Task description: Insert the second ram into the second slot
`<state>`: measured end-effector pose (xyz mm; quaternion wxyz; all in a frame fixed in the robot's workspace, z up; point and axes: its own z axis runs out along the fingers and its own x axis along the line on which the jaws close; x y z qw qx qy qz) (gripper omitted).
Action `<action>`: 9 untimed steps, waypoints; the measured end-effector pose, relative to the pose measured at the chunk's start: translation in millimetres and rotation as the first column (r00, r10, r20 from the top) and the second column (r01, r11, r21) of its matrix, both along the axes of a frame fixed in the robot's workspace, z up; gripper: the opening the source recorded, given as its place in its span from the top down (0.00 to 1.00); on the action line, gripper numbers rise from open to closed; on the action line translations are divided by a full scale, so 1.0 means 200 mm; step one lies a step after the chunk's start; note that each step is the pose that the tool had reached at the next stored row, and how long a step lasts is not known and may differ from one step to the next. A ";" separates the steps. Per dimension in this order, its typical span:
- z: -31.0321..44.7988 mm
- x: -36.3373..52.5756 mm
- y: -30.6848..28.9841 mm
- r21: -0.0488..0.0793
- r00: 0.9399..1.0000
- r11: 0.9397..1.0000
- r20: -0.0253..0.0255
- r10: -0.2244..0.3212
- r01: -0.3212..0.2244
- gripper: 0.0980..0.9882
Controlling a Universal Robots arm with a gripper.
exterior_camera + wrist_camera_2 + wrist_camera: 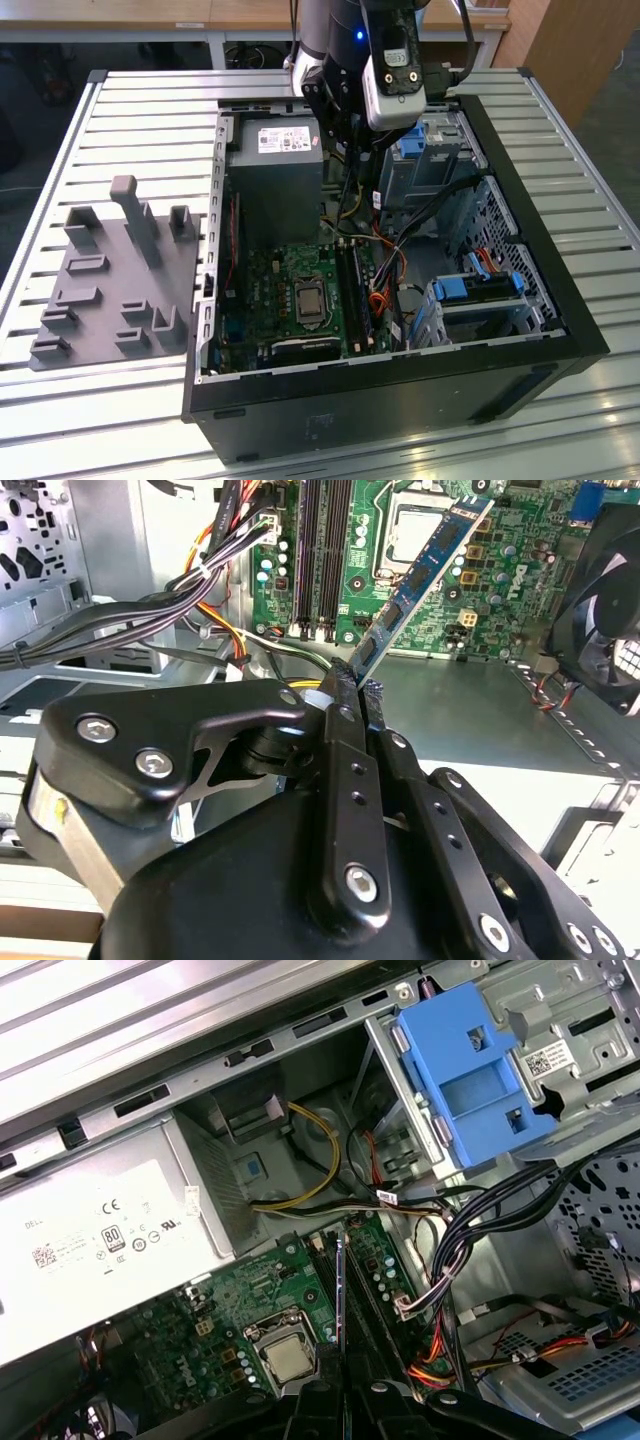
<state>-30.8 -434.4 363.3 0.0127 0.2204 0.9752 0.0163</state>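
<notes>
second ram (425, 565): clamped at 1 end between the closed fingers of the gripper (350, 688), held clear of memory slots (355, 290), centre of exterior view; insertion not yet done.

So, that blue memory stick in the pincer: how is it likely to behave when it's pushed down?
The second ram looks like a thin flat board, so it is probably stiff and light, though fragile at its chips. Most of it juts clear of the pincer, so a push could well lever it askew. Its smooth faces may also slip.
</notes>
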 end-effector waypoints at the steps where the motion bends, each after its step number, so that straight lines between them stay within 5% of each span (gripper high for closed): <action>1: 0.000 0.000 0.000 0.000 1.000 1.000 0.000 0.000 0.000 0.96; 9: 0.000 0.000 0.000 0.000 1.000 1.000 0.000 0.012 -0.012 0.96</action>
